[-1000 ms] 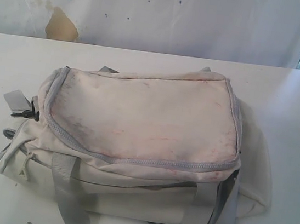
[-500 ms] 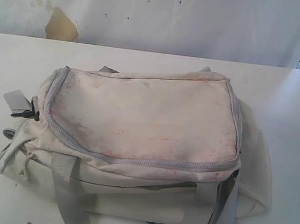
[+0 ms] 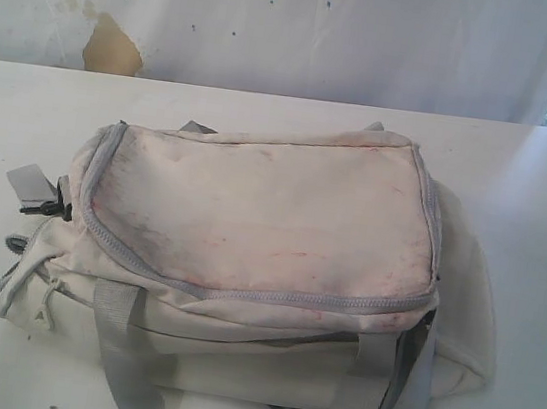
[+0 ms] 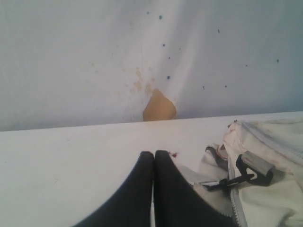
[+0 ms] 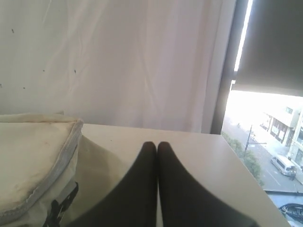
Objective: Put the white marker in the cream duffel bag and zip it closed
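Note:
The cream duffel bag (image 3: 257, 253) lies in the middle of the white table (image 3: 538, 189), stained pink, its grey zipper (image 3: 272, 293) run shut round the top flap. Grey straps (image 3: 114, 345) hang down its near side. The white marker is out of view. No arm shows in the exterior view. My left gripper (image 4: 154, 153) is shut with nothing between its black fingers, well above the table beside the bag's end (image 4: 265, 175) with the black buckle (image 4: 253, 171). My right gripper (image 5: 156, 144) is shut and empty too, beside the bag's other end (image 5: 33, 161).
A white cloth backdrop (image 3: 277, 23) with a tan patch (image 3: 111, 47) hangs behind the table. At the right a window (image 5: 270, 127) looks onto a street. The table's right edge (image 5: 246, 189) runs close to my right gripper.

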`<state>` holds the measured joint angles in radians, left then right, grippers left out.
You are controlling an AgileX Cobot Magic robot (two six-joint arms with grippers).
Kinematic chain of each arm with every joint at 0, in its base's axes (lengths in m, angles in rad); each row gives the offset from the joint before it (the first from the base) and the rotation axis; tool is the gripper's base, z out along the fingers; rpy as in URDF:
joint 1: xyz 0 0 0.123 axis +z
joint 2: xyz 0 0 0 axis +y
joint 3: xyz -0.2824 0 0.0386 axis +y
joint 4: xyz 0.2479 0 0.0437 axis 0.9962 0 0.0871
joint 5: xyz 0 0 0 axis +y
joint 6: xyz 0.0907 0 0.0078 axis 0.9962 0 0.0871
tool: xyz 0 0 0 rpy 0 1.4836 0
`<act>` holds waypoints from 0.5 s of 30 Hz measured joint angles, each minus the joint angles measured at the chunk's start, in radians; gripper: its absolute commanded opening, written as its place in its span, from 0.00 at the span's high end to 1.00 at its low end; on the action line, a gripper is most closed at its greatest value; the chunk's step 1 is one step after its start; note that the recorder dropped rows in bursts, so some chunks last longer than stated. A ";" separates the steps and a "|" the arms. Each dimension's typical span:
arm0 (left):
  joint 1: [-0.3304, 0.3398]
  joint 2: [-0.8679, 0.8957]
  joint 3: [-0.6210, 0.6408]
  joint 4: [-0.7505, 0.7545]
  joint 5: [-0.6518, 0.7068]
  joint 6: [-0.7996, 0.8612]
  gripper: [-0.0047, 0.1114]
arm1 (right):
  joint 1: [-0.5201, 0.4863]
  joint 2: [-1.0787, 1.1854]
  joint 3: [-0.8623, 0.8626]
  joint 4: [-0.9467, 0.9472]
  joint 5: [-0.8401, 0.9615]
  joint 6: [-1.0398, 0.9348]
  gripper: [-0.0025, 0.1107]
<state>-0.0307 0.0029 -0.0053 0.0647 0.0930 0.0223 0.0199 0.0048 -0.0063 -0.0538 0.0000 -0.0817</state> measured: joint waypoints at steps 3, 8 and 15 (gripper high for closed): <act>0.000 0.000 0.000 0.000 0.022 0.000 0.96 | 0.000 0.000 0.000 0.000 0.041 0.002 0.98; 0.000 0.000 0.000 0.000 0.029 0.000 0.96 | 0.000 0.000 0.000 0.000 0.094 0.002 0.98; 0.000 0.000 0.000 0.000 0.030 0.000 0.96 | 0.000 0.000 0.000 0.011 0.105 0.046 0.98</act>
<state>-0.0307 0.0029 -0.0053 0.0647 0.1229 0.0223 0.0199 0.0048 -0.0063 -0.0428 0.1047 -0.0358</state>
